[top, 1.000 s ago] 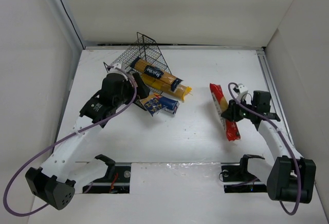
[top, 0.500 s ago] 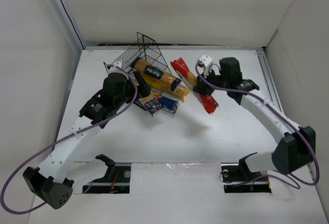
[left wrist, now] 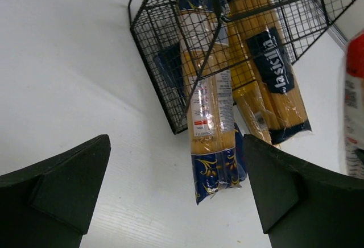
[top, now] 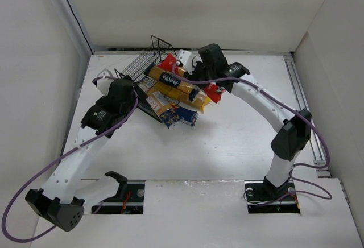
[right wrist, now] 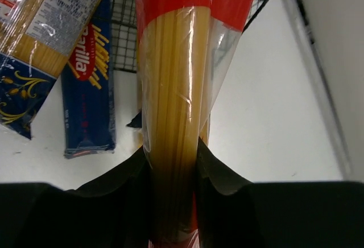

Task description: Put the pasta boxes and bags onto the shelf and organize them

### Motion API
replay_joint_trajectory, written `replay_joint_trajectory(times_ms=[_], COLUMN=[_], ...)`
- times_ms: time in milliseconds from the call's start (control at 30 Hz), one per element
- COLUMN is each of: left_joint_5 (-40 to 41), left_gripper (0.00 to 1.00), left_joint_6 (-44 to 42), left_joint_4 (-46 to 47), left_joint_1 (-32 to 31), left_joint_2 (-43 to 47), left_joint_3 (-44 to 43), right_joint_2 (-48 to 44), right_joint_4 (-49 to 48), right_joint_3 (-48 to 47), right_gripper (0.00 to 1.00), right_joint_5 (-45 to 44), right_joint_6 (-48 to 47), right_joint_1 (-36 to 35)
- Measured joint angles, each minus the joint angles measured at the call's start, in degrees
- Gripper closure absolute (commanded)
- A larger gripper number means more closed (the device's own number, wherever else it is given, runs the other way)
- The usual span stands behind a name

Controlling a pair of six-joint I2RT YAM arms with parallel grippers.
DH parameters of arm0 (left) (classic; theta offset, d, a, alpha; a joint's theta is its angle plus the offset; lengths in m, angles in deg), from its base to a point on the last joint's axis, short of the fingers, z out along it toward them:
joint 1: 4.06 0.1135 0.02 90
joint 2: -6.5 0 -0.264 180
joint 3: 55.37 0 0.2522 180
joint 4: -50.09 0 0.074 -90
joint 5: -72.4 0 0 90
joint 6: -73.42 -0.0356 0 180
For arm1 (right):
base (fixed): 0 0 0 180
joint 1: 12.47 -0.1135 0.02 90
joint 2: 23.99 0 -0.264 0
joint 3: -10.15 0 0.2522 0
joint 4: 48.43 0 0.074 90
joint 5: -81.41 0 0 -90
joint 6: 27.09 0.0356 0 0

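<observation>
Seen from above, the left gripper (top: 138,93) sits just beside the shelf (top: 162,49). The right gripper (top: 193,74) holds the red-and-yellow spaghetti bag (top: 169,63) over the packs heaped at the shelf's mouth, among them an orange-brown pack (top: 170,81). The left wrist view shows that arm's jaws spread wide with nothing between them, and a clear pack with dark-blue ends (left wrist: 211,123) poking out of the wire onto the table (left wrist: 68,60). The right wrist view shows its fingers (right wrist: 128,180) clamped on the bag, with a dark-blue box (right wrist: 88,89) lying beneath.
</observation>
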Motion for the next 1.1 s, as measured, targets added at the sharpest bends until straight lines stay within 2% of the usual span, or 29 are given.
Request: replay_joint_trajectory(times_ms=[233, 433, 567, 733, 933, 1100], left_joint_5=[3.8, 4.9, 5.2, 5.6, 7.0, 8.2], left_gripper=[0.00, 0.00, 0.00, 0.00, 0.00, 0.00], left_joint_6=[3.1, 3.2, 2.7, 2.2, 1.3, 0.9], left_joint_4=[-3.4, -4.3, -4.9, -6.0, -7.3, -8.2], left_joint_1=[0.0, 0.0, 0.0, 0.0, 0.0, 0.0], left_joint_2=[3.1, 7.5, 8.5, 8.7, 11.1, 12.4], left_joint_3=[0.4, 0.8, 1.2, 1.4, 1.6, 1.6], right_joint_2=[5.2, 16.1, 19.5, 26.6, 31.0, 32.1], right_joint_4=[-6.2, -11.4, -14.7, -15.2, -15.6, -14.6], right_joint_3=[-11.5, -29.1, -30.7, -36.2, -37.9, -39.5], right_gripper=[1.00, 1.00, 1.00, 1.00, 1.00, 0.99], right_joint_5=[0.6, 11.9, 19.9, 27.0, 32.3, 33.1], right_joint_6=[-14.5, -32.3, -42.4, -49.7, -56.7, -62.5], right_joint_1=[-0.5, -0.5, -0.5, -0.5, -0.5, -0.7])
